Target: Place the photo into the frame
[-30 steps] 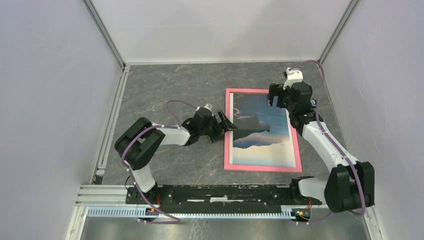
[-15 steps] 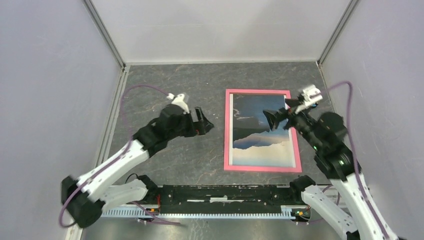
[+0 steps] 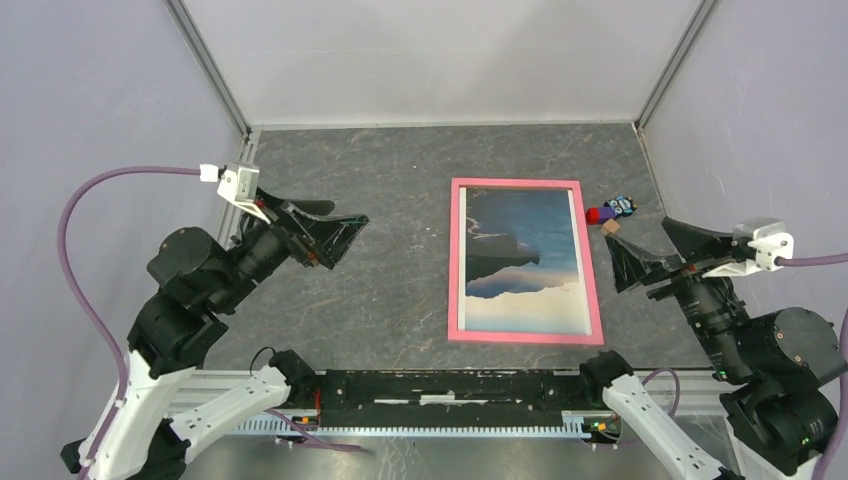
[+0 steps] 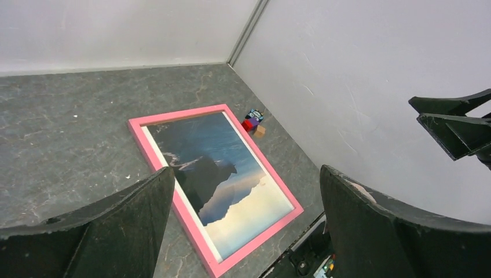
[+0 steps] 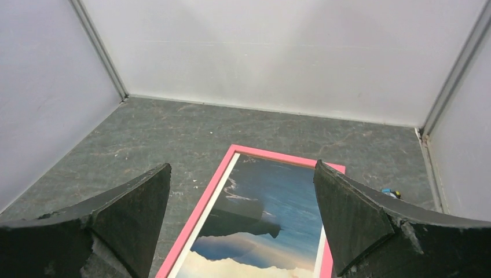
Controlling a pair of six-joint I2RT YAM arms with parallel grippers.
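Observation:
The photo (image 3: 522, 255) of blue sea, dark cliffs and pale sky lies flat inside the pink frame (image 3: 456, 260) on the grey table, right of centre. It also shows in the left wrist view as photo (image 4: 223, 174) in frame (image 4: 155, 152), and in the right wrist view as photo (image 5: 272, 214) in frame (image 5: 200, 211). My left gripper (image 3: 335, 232) hangs high above the table, well left of the frame, jaws open and empty. My right gripper (image 3: 650, 255) is raised to the right of the frame, open and empty too.
A small toy of red, blue and tan blocks (image 3: 612, 212) sits just off the frame's far right corner, also seen as the toy (image 4: 253, 121). White walls enclose the table on three sides. The black rail (image 3: 450, 385) with the arm bases runs along the near edge.
Both arms have pulled up and away from the frame: the left one back to the left, the right one back to the right. The small toy, earlier hidden by the right arm, shows now.

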